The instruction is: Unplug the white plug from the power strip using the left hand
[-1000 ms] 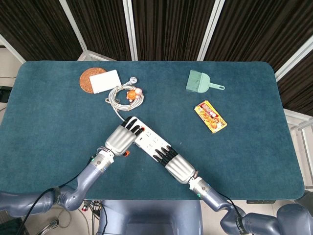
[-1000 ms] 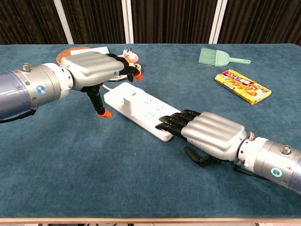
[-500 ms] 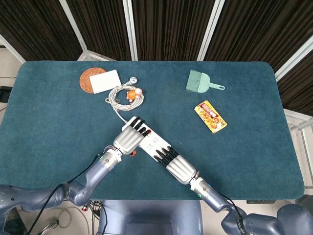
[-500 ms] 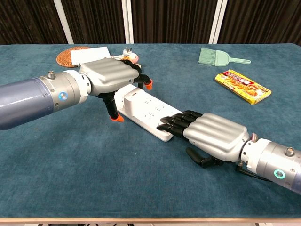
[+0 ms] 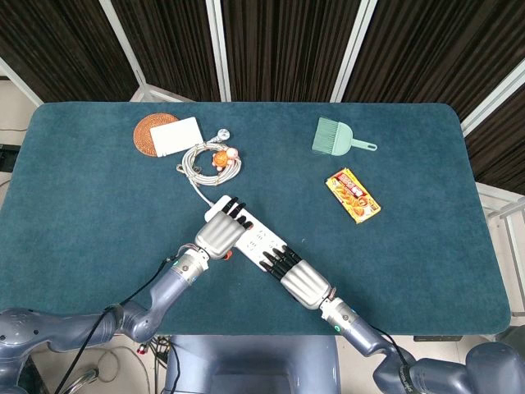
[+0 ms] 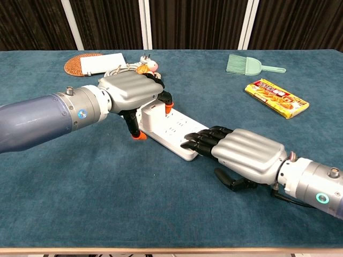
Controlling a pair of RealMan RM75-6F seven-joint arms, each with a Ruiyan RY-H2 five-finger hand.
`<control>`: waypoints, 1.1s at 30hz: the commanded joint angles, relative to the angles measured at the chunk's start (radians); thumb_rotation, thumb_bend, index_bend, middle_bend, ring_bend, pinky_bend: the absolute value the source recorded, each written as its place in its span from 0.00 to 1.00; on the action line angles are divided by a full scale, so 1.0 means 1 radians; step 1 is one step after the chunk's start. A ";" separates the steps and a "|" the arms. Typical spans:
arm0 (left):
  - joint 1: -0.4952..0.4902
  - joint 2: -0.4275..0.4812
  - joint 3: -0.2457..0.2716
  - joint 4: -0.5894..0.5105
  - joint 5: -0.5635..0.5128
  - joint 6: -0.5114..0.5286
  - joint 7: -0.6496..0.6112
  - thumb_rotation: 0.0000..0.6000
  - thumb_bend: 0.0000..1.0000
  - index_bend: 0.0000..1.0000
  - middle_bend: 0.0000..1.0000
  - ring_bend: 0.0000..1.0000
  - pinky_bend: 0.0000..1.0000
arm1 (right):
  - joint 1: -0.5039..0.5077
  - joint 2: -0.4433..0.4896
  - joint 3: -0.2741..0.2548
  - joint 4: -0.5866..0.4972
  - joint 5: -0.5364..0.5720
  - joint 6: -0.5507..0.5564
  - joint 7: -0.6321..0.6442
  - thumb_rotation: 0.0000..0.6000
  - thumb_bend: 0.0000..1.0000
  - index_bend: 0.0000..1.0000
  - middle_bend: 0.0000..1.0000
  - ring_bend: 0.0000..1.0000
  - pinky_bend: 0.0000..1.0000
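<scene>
Both hands sit on the white power strip (image 5: 250, 235) in the head view: my left hand (image 5: 220, 234) has shifted slightly over the cord end, and my right hand (image 5: 305, 285) pins the near end flat-fingered, holding nothing. In the chest view my left hand (image 6: 132, 92) has dropped lower, fingers now curled round the still-seated white plug (image 6: 150, 112); whether they've truly clamped it I cannot tell, so the pull remains.
</scene>
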 commanded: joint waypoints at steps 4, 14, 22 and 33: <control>-0.004 -0.007 0.006 0.014 0.006 0.002 -0.009 1.00 0.16 0.38 0.37 0.08 0.08 | -0.001 -0.003 -0.004 0.009 0.002 0.002 0.007 1.00 0.78 0.05 0.06 0.06 0.11; -0.004 -0.038 0.017 0.062 0.033 0.016 -0.041 1.00 0.27 0.47 0.48 0.14 0.11 | 0.003 -0.004 -0.006 0.017 0.001 0.005 0.012 1.00 0.78 0.06 0.06 0.06 0.11; 0.008 -0.067 0.025 0.106 0.068 0.043 -0.083 1.00 0.34 0.53 0.53 0.18 0.13 | 0.003 0.000 -0.010 0.019 -0.001 0.009 0.012 1.00 0.78 0.06 0.06 0.07 0.11; 0.016 -0.043 0.032 0.069 0.127 0.072 -0.118 1.00 0.36 0.56 0.56 0.20 0.15 | 0.001 -0.011 -0.029 0.020 -0.008 0.003 0.013 1.00 0.78 0.07 0.06 0.07 0.11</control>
